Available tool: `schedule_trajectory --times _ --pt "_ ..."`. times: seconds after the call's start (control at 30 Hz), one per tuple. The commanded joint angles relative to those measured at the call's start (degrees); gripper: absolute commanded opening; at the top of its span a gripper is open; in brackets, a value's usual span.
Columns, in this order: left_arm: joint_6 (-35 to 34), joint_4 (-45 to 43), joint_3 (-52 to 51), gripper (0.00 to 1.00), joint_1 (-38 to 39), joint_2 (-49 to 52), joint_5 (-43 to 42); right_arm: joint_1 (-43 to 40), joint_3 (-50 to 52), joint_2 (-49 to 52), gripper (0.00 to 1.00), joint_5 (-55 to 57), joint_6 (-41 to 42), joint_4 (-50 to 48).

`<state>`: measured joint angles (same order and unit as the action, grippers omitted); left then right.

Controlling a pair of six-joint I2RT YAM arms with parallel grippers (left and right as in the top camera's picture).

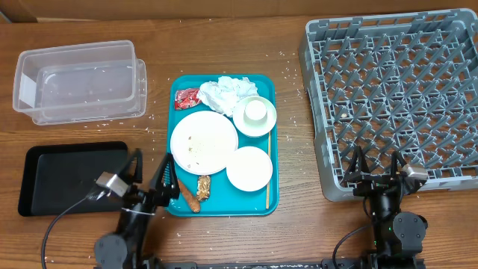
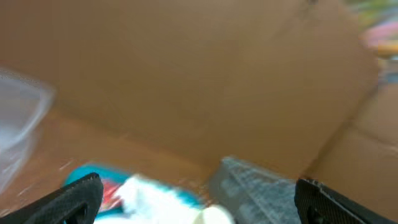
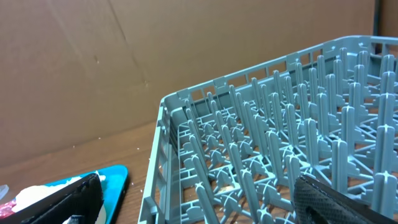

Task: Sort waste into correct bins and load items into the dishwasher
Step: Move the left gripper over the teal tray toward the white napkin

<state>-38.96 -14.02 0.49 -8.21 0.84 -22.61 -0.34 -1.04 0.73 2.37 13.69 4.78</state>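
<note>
Far left on the table [image 1: 224, 235] there's the clear tub [image 1: 78, 82], with the black tray [image 1: 63, 179] just on the robot's side of it. The left claw [image 1: 151, 166] hangs wide open, holding nothing, between that and the teal tray [image 1: 265, 200]. The teal tray carries the red wrapper [image 1: 187, 98], napkin [image 1: 228, 93], plate [image 1: 213, 134] with rice grains [image 1: 196, 149], carrot stick [image 1: 188, 196], brown chunk [image 1: 203, 187], a bowl [image 1: 243, 124] holding the cup [image 1: 256, 111], and a second bowl [image 1: 249, 168]. The right claw [image 1: 377, 164] is spread wide and empty too, at the grey rack's [image 1: 396, 97] near edge.
</note>
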Motion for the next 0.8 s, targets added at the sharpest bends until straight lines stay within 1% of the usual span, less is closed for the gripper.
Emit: schedule_trajectory --times 0.0,0.07,0.1,0.23,0.33,0.37,0.43,0.5,0.63,0.7,0.77 --pt "-3.6 -2.2 1.8 1.0 0.3 -0.5 -5.8 0.0 0.6 -0.6 1.0 0.3 -0.2 -0.2" --pt "-1.4 1.2 4.8 1.0 0.2 0.1 -5.4 0.0 0.6 -0.6 1.0 0.3 -0.2 -0.2" --pt "1.4 5.0 8.2 1.0 0.3 1.6 -5.8 0.0 0.6 -0.6 1.0 0.3 -0.2 -0.2" --pt "11.5 14.9 19.5 1.0 0.3 9.0 -8.3 0.0 0.6 -0.6 1.0 0.3 -0.2 -0.2" --pt "16.8 25.6 30.0 1.0 0.3 17.4 -7.7 0.0 0.6 -0.6 1.0 0.3 -0.2 -0.2" --pt "18.3 31.8 35.8 1.0 0.3 22.5 -7.5 0.0 0.6 -0.6 1.0 0.3 -0.2 -0.2" --pt "21.0 39.8 43.8 1.0 0.3 30.0 -8.5 0.0 0.6 -0.6 1.0 0.3 -0.2 -0.2" --pt "25.5 48.3 53.2 1.0 0.4 39.3 -12.2 0.0 0.6 -0.6 1.0 0.3 -0.2 -0.2" --pt "32.2 63.7 71.0 1.0 0.4 56.8 -21.1 0.0 0.6 -0.6 1.0 0.3 -0.2 -0.2" --pt "32.4 68.0 78.1 1.0 0.4 63.9 -25.8 0.0 0.6 -0.6 1.0 0.3 -0.2 -0.2" --pt "32.2 71.1 84.2 1.0 0.4 70.1 -33.6 0.0 0.6 -0.6 1.0 0.3 -0.2 -0.2"
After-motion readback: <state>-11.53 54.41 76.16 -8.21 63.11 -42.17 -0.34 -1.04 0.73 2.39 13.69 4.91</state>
